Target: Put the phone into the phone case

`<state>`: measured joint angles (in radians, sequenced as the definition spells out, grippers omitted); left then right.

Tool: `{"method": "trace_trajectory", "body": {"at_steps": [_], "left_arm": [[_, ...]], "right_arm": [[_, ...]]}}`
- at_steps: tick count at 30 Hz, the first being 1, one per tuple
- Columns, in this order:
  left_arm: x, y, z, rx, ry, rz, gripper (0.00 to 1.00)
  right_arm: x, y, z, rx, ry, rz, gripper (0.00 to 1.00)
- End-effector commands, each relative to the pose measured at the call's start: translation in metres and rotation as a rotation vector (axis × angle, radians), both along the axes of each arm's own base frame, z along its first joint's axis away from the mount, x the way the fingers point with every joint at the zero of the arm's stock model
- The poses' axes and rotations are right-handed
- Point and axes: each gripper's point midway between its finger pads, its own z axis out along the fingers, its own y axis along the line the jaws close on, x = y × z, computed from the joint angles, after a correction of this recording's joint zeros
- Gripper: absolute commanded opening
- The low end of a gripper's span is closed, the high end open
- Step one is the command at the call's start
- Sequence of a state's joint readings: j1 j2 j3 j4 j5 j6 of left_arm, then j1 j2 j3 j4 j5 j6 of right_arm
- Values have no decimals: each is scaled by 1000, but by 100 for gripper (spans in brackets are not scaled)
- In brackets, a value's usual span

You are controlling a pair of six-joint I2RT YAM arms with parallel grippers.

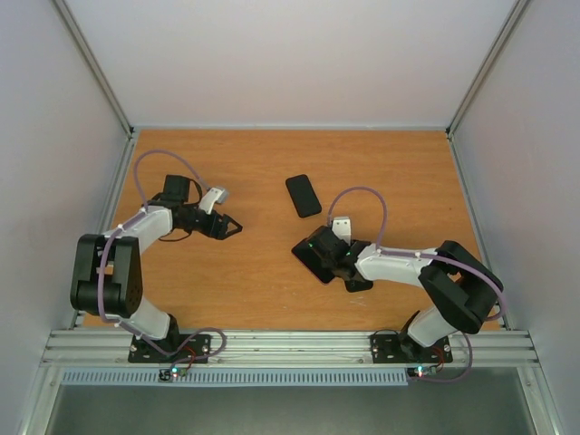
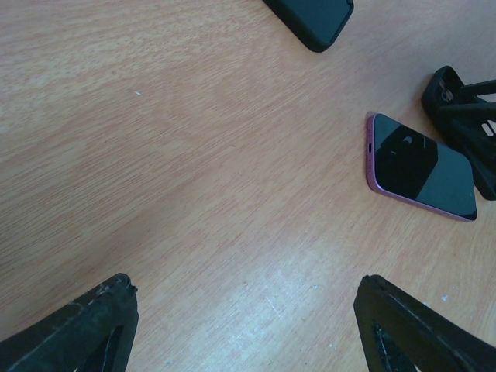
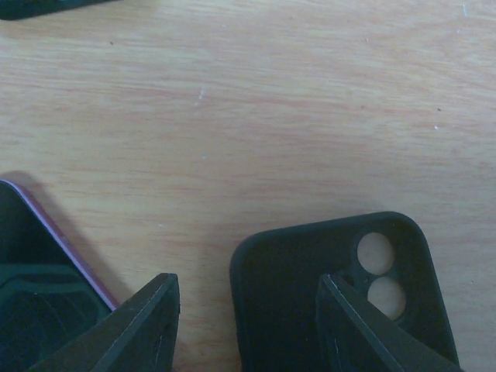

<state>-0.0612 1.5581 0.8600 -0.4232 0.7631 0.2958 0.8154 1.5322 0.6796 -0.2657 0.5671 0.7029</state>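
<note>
Phone case [image 3: 287, 263]: black, matte, flat on desk [image 1: 272, 154]; rounded corners, two round camera holes with bare wood showing through them. Holds nothing. Sits just beside phone [image 3: 31, 298], with a narrow strip of wood between the two, not touching.

Phone: slim slab with pink-purple rim and dark glossy screen facing up, reflections across it; port slot visible on short edge in left wrist view. Lies flat outside phone case, right of desk centre, at the tip of the right arm in top view.

Right pincer [image 3: 248, 280]: fingers spread apart, gripping nothing. Hangs low over the gap between phone and phone case, one finger overlapping the case in its own view; contact not determinable.

Left pincer [image 1: 232, 227]: fingers wide apart, gripping nothing. Left of desk centre, aimed toward phone, with a broad stretch of bare wood between.

Black slab [image 1: 304, 196]: matte rounded rectangle, flat on desk farther out than phone, apart from both pincers. Phone or second case: cannot tell.

Margins: pale walls along left, far and right desk edges; metal rail along near edge. All items well inside the edges. Open wood across far half of desk and between the two arms.
</note>
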Motion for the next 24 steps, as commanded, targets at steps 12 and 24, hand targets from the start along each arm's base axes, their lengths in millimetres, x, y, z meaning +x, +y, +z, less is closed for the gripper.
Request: {"method": "trace_trajectory", "body": {"at_steps": [12,24], "left_arm": [[3,-2,4,-13,-12,-11,77],[4,-2,4,-10,-15,-11,77]], "right_arm": [[-5,4,-27,10,37,8,28],[19,17,64,-51,-187,59,3]]}}
